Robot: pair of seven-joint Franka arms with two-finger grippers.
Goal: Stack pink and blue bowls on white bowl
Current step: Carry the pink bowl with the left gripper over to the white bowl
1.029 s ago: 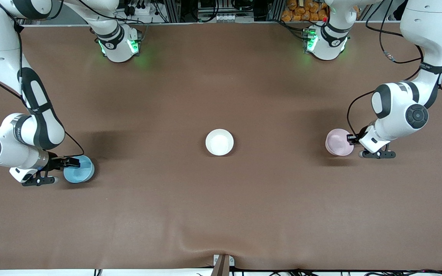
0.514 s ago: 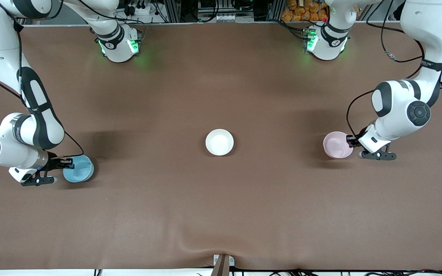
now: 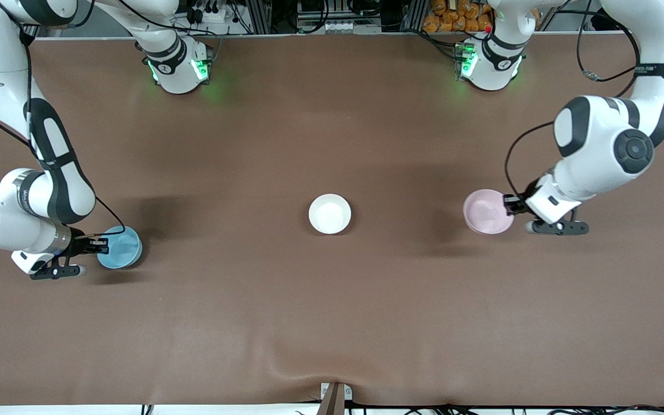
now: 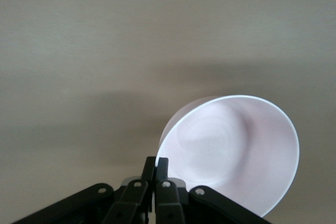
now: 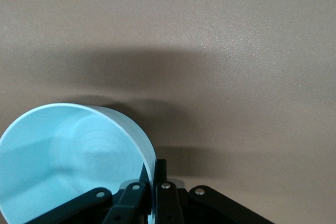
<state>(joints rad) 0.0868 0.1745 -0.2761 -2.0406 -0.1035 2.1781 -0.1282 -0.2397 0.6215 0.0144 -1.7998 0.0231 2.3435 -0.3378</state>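
The white bowl (image 3: 329, 214) sits upright at the middle of the table. My left gripper (image 3: 509, 203) is shut on the rim of the pale pink bowl (image 3: 485, 211) and holds it off the table, toward the left arm's end. In the left wrist view the fingers (image 4: 156, 162) pinch the pink bowl's (image 4: 231, 150) rim. My right gripper (image 3: 101, 246) is shut on the rim of the light blue bowl (image 3: 120, 246), on the table at the right arm's end. In the right wrist view the fingers (image 5: 155, 169) clamp the blue bowl's (image 5: 68, 156) wall.
The brown table cover (image 3: 332, 323) is bare round the white bowl. The arms' bases (image 3: 179, 66) stand along the table's edge farthest from the front camera. A small mount (image 3: 335, 395) sits at the nearest edge.
My left gripper has lifted the pink bowl and carried it toward the white bowl. My right gripper has closed on the blue bowl, barely shifting it.
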